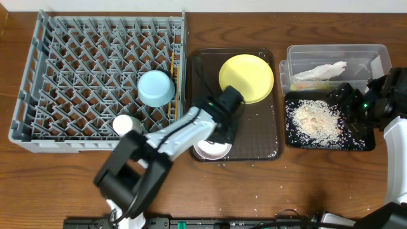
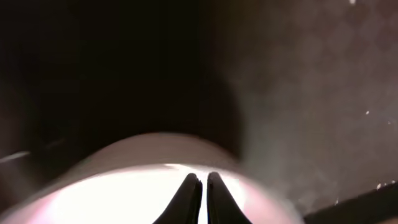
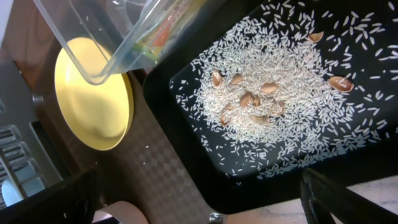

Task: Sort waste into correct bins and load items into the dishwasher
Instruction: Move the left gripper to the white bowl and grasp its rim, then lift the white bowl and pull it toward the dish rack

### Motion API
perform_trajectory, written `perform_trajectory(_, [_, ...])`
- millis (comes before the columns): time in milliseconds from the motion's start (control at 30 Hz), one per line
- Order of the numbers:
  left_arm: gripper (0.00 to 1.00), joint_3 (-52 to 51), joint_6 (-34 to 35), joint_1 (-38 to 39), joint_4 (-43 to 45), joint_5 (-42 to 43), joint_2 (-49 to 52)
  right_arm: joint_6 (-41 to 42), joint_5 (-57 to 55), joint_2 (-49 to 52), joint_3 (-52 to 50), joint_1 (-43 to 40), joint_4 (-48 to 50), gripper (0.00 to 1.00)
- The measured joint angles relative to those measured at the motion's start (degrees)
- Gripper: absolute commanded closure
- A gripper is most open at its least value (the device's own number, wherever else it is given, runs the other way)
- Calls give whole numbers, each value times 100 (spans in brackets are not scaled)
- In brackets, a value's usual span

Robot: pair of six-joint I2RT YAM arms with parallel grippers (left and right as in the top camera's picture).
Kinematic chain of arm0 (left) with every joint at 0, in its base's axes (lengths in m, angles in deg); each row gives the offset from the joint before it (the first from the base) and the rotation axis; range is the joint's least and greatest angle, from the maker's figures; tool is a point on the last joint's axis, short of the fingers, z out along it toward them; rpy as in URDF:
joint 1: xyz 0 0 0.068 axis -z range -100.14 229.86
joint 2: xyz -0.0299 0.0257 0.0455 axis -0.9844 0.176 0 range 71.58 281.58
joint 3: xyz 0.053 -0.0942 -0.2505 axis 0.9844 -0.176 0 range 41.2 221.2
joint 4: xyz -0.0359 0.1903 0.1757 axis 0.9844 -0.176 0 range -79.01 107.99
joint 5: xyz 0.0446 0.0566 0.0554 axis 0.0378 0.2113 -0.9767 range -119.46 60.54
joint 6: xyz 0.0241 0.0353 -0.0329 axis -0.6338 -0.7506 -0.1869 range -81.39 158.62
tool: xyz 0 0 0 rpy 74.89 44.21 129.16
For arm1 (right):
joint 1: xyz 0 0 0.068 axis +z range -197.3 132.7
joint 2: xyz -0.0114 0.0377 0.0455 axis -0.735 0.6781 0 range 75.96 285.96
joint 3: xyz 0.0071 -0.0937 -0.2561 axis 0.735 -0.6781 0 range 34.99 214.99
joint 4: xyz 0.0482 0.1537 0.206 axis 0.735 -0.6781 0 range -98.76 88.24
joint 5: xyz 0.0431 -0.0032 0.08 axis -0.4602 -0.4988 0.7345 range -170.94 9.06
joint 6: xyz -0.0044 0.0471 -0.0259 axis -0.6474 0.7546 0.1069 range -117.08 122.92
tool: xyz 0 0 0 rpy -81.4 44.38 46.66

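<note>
- The brown serving tray [image 1: 267, 137] lies at the middle of the table.
- The left gripper [image 2: 203, 186] is down over the tray's near left corner, above the white bowl [image 1: 213, 151]. In the wrist view its fingertips are drawn almost together, with only a thin dark slit between them. I cannot tell whether they pinch the bowl's rim.
- The white bowl [image 2: 124, 193] sits on that same corner of the tray, partly hidden by the arm.
- The yellow plate [image 1: 247, 77] rests on the tray's far right part.
- The grey dish rack [image 1: 25, 95] stands just left of the tray. It holds the light blue bowl [image 1: 156, 88] and the small white cup [image 1: 124, 124]. The chopsticks [image 1: 171, 111] lie along the rack wall nearest the tray.
- The black tray [image 1: 362, 143] lies just right of the serving tray. White rice [image 1: 315, 121] is heaped and scattered in it, with some brownish pieces [image 3: 249, 98] in the heap.
- The clear tub [image 1: 375, 54] sits right of the serving tray, behind the black tray. The napkin [image 1: 321, 71] and the wrapper [image 3: 163, 38] are inside.
- The right gripper [image 1: 346, 100] hangs over the black tray with its fingers spread wide and nothing between them.
</note>
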Motion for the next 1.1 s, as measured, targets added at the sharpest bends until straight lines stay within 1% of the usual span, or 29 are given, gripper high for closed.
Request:
perform_trajectory(167, [92,107,-76,258,101,459,138,0,-2,0,0,0,0,1])
perform_trajectory(300, [90,608,-402,385,81,798,120,0,-2,0,0,0,0,1])
perform_trajectory(367, [91,949,-581,424,-151,909,90,0,0,0,0,0,0,1])
perform_trajectory(400, [89,1078,-645,431,-260,935,63,0,0,0,0,0,0,1])
perform_trajectory(467, [83,1333,-791,422,-546,925,-35,0,0,0,0,0,0,1])
perform_trajectory(500, [70,1436,-846,407,-680,872,-94,0,0,0,0,0,0,1])
perform_trajectory(533, [62,1504,-935,378,-793,796,-173,0,0,0,0,0,0,1])
perform_trajectory(600, [56,1574,-966,291,-1062,605,-306,0,0,0,0,0,0,1])
perform_trajectory(733, [55,1574,-951,-90,-1622,238,-404,0,0,0,0,0,0,1])
perform_trajectory(800, [54,1460,-946,-313,-1674,127,-404,0,-2,0,0,0,2,1])
perform_trajectory(933, [54,990,-929,-721,-1399,61,-348,0,0,0,0,0,2,1])
perform_trajectory(1100, [55,516,-951,-844,-931,299,-79,0,-2,0,0,0,0,1])
